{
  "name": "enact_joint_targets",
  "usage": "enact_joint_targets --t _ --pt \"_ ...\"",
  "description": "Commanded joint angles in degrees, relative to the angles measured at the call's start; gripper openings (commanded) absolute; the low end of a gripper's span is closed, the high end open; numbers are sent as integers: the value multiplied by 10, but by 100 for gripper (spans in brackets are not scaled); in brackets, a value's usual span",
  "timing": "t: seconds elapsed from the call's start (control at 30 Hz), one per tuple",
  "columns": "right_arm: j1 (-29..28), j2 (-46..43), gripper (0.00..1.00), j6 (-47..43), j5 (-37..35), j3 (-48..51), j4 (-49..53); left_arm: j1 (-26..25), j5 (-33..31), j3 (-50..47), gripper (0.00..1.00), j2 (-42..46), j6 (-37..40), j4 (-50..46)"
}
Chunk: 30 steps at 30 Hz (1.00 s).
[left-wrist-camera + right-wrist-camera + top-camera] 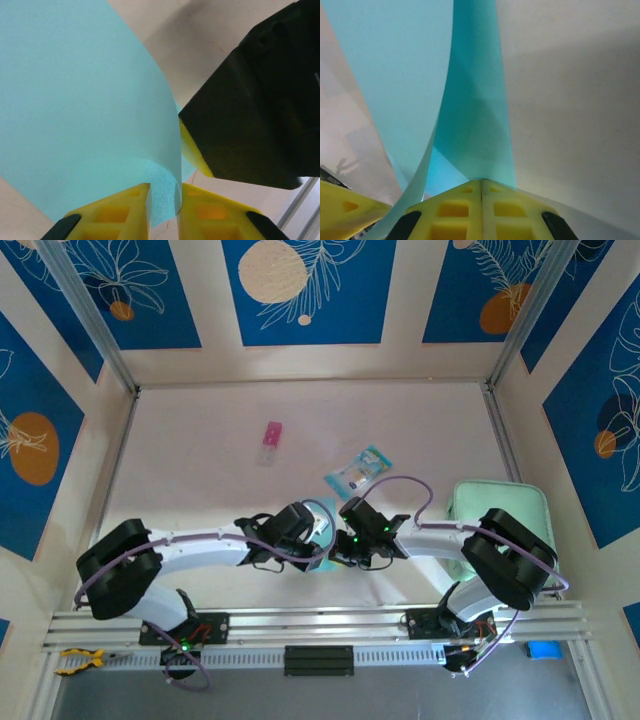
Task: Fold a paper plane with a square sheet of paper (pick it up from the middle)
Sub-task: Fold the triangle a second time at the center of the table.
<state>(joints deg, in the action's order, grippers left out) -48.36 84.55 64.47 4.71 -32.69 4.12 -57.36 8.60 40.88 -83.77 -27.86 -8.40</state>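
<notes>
Sheet (475, 125), pinched in right claw, left claw (165, 195) open around its edge, runs lengthwise straight out from the right one.

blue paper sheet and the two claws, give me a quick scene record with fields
paper: light-blue sheet, bent in a curve, not yet a dart
left: left claw open around the sheet's edge
right: right claw shut on the sheet, close beside the left claw
beyond the claws: teal-and-clear packet, pink item further left
right side: mint-green bin
</notes>
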Motion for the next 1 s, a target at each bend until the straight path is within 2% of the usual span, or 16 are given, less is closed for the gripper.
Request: enact_joint_targets --t 0.0,0.1,0.23,0.3,0.53,0.67,0.77,0.97 --pt "4 2 2 -14 4 -9 29 8 15 17 21 -1 18 -1" --pt "5 2 2 -14 5 -10 29 10 16 19 20 -3 20 1" --pt "6 5 2 -18 3 -13 38 13 13 18 4 -3 20 1" --pt "7 8 2 -26 -2 -19 58 15 14 16 1 -3 17 3" --pt "14 19 2 -76 -25 -55 153 16 30 7 0 -7 -20 31" --pt "16 9 2 -89 -21 -66 163 16 46 6 0 -17 -43 49" --pt "17 -8 3 -86 -10 -68 143 17 48 3 0 -22 -56 59" --pt "10 -18 3 -35 19 -40 31 16 40 3 0 -23 -55 52"
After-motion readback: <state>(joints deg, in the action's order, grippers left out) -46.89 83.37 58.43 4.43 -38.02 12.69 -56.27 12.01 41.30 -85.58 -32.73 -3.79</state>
